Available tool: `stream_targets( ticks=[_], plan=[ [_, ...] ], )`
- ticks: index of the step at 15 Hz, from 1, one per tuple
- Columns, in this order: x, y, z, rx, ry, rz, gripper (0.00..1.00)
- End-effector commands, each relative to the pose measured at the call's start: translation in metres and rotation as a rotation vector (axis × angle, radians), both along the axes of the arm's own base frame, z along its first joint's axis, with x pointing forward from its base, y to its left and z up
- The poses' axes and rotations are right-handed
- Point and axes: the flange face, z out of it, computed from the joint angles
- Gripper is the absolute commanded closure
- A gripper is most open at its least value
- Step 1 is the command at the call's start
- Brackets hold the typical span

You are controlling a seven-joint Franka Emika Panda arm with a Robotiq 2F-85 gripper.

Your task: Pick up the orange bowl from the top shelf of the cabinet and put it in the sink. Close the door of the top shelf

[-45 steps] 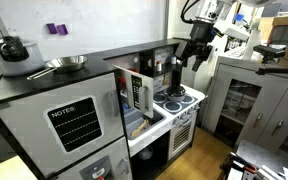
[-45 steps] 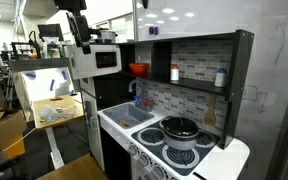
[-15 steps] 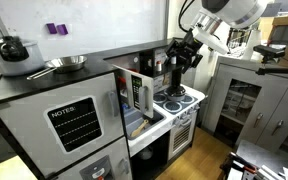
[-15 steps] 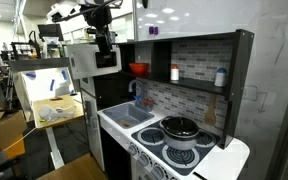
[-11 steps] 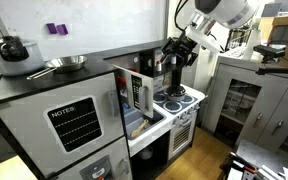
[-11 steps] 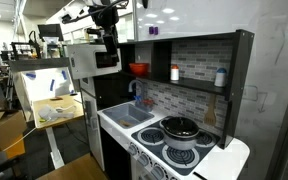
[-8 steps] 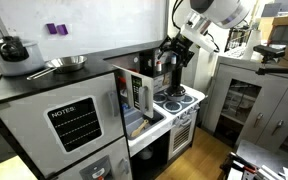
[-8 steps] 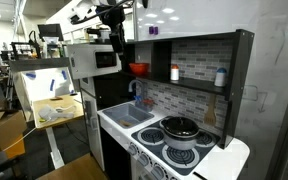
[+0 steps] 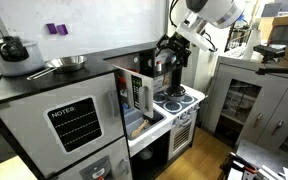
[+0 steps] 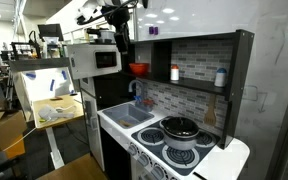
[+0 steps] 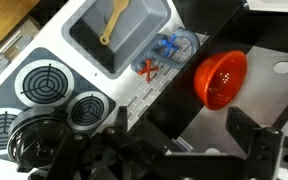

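The gripper [image 10: 122, 46] has swung from beside the door [image 10: 96, 60] toward the orange bowl [image 10: 139, 69]

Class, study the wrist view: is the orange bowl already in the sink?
No, the orange bowl lies apart from the sink, whose basin holds a yellow utensil.

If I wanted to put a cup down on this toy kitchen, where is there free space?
The sink is mostly bare; only a yellow utensil lies in it. The burners between sink and black pot are free. The top shelf shows bare floor beside the orange bowl. Crowded: the pot fills one burner, and the taps stand between sink and shelf.
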Motion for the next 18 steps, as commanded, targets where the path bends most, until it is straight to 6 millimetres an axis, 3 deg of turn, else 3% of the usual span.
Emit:
stream_targets(
  ticks=[1,18],
  plan=[
    [0.0001,0.0,0.0004,0.0,0.001,0.0,0.0],
    [0.0016,-0.0022,0.002,-0.033,0.026,0.011,0.0]
  ],
)
